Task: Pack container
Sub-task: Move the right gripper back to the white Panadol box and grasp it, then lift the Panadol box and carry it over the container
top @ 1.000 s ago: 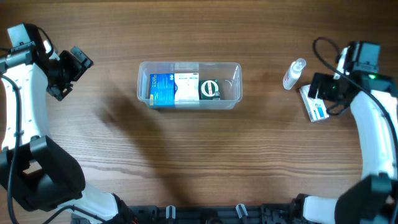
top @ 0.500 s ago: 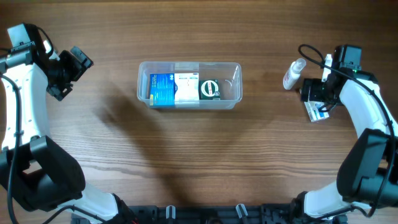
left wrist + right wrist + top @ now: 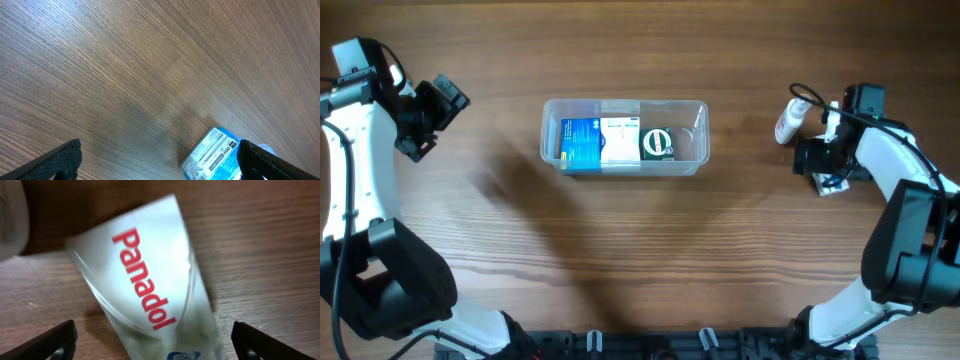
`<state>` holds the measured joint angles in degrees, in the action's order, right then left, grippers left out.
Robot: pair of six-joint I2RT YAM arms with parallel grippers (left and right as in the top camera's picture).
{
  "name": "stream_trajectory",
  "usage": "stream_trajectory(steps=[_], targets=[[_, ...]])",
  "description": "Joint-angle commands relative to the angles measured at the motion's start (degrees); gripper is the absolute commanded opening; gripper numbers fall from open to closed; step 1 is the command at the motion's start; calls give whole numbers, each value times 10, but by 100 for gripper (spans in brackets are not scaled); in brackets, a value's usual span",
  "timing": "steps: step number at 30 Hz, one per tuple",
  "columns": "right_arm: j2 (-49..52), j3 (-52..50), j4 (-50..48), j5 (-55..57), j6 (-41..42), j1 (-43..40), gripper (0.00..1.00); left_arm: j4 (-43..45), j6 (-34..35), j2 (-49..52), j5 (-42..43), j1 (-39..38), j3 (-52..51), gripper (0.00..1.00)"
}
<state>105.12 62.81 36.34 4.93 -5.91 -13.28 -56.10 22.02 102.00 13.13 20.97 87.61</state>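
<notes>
Clear container (image 3: 692, 132) lies long axis left-right; left, right jaws both spread.

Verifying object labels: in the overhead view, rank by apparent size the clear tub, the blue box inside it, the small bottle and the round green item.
1. container
2. blue box
3. small bottle and round green item: too alike to rank.

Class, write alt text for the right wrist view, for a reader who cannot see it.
A white box printed with red "Panadol" lies diagonally on a wooden table. Dark fingers of the right gripper show at the bottom corners, spread either side of it.
</notes>
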Motion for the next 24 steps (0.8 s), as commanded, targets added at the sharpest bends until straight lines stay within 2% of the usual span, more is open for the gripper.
stream_trajectory(steps=[1, 2, 3, 4, 5, 13, 20, 24], targets=[[12, -6, -3, -10, -3, -3, 97, 2, 8, -9, -3, 2, 9, 100], [12, -6, -2, -10, 0, -3, 95, 2, 8, -9, -3, 2, 9, 100], [12, -6, 0, -10, 0, -3, 90, 2, 8, -9, -3, 2, 9, 100], [12, -6, 5, -10, 3, -3, 72, 2, 8, -9, -3, 2, 9, 100], [12, -6, 7, -10, 8, -3, 69, 2, 8, -9, -3, 2, 9, 100], [12, -6, 26, -10, 31, -2, 66, 2, 8, -9, -3, 2, 9, 100], [12, -6, 44, -12, 73, -2, 55, 2, 8, -9, -3, 2, 9, 100], [12, -6, 49, -25, 76, -2, 53, 2, 8, -9, -3, 2, 9, 100]])
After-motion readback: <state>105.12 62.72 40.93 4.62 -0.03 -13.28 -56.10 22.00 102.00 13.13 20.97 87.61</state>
